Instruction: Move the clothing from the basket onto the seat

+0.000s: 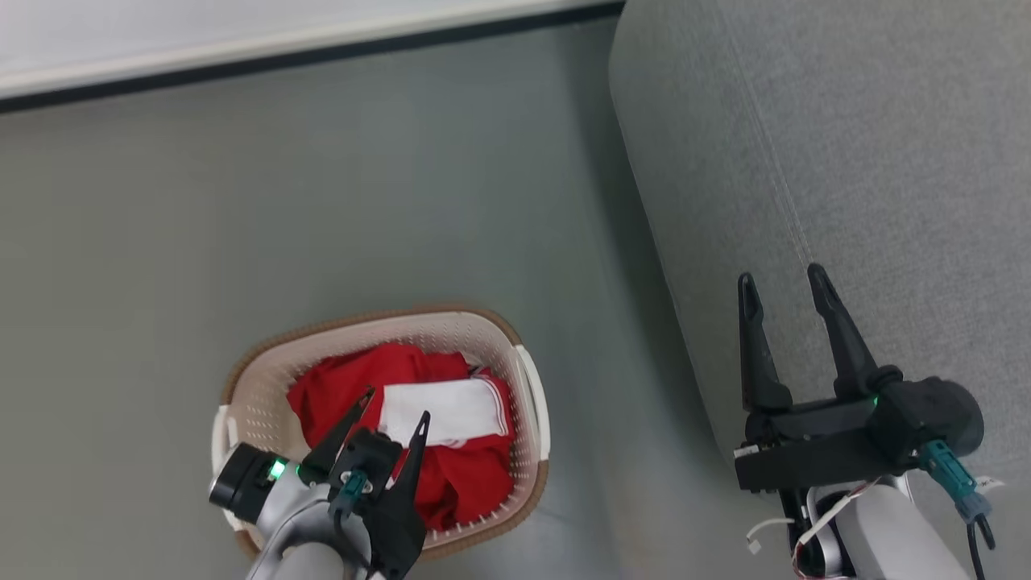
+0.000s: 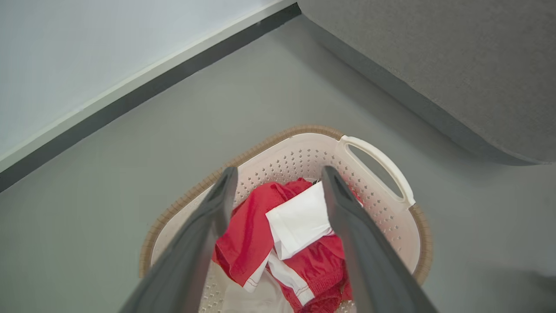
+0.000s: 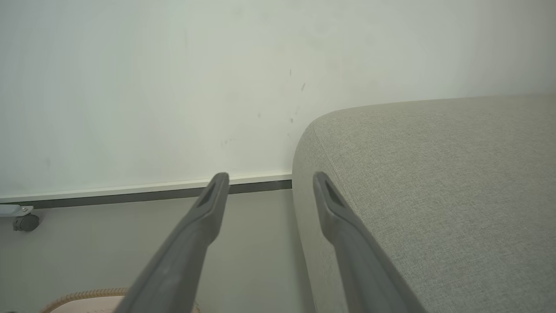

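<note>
Left gripper (image 1: pixel 397 404): wide open, nothing pinched between the two dark fingers. It hangs right over the basket with the fingers pointing down toward the pile. In the left wrist view the fingers frame the white patch on either side. Can't tell if the tips actually touch the fabric.
Right gripper (image 1: pixel 781 274): also spread open and empty. It's off on the robot's right, over the front edge of the seat, fingers pointing away from the robot.
Clothing (image 1: pixel 338 395): all of it inside the basket, a crumpled red heap with a folded white panel (image 1: pixel 443 407) lying on top, roughly in the middle. White cuffs and thin stripes show lower in the pile in the left wrist view.
Basket (image 1: pixel 266 403): cream, perforated walls, brown woven-look rim, cut-out handle on the side toward the seat. It's sitting upright on the floor – near the seat but not touching it.
Seat (image 1: pixel 846 161): big light grey upholstered thing with a rounded edge and a stitched seam running along it.
Floor (image 1: pixel 322 201): plain grey, running back to a pale wall with a dark baseboard (image 1: pixel 242 68).
Small caster wheel (image 3: pixel 26 222): tucked by the baseboard, well apart from everything – seen in the right wrist view.
</note>
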